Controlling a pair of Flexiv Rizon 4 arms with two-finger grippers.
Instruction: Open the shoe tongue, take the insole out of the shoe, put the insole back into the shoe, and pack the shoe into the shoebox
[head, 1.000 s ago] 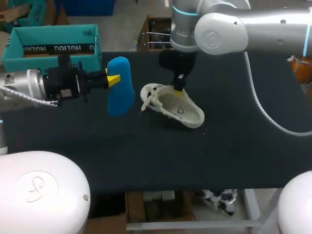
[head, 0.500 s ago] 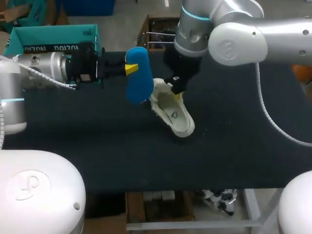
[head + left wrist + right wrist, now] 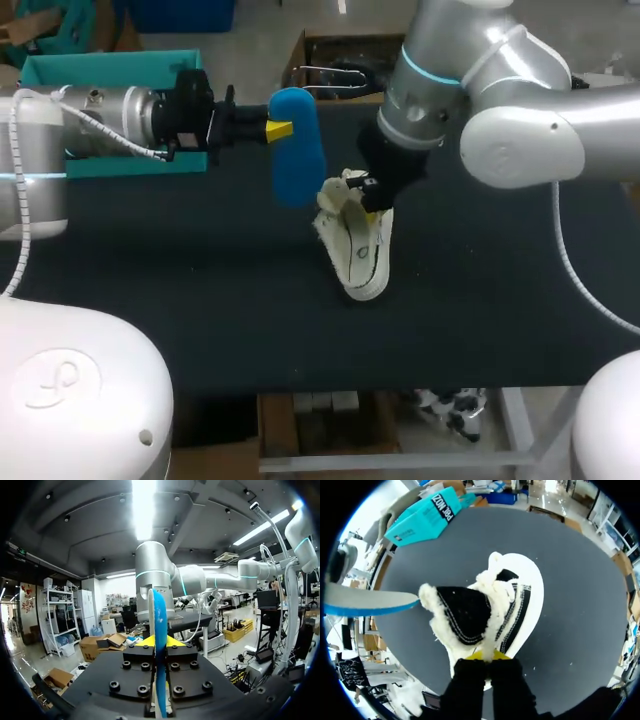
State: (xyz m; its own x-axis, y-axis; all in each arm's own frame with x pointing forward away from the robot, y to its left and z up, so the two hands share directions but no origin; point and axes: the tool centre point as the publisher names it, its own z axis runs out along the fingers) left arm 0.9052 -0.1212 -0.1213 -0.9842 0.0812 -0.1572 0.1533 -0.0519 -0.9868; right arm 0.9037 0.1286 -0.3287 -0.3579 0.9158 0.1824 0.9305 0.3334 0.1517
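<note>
Right pincer (image 3: 488, 655) on fleecy white shoe (image 3: 527, 587)

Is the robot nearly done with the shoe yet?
About halfway. The blue insole is already out, held up in the left hand. The right hand pinches the fluffy rim of the shoe, turning it. Left to do: slide the insole back in, then put the shoe into the teal shoebox.
</note>
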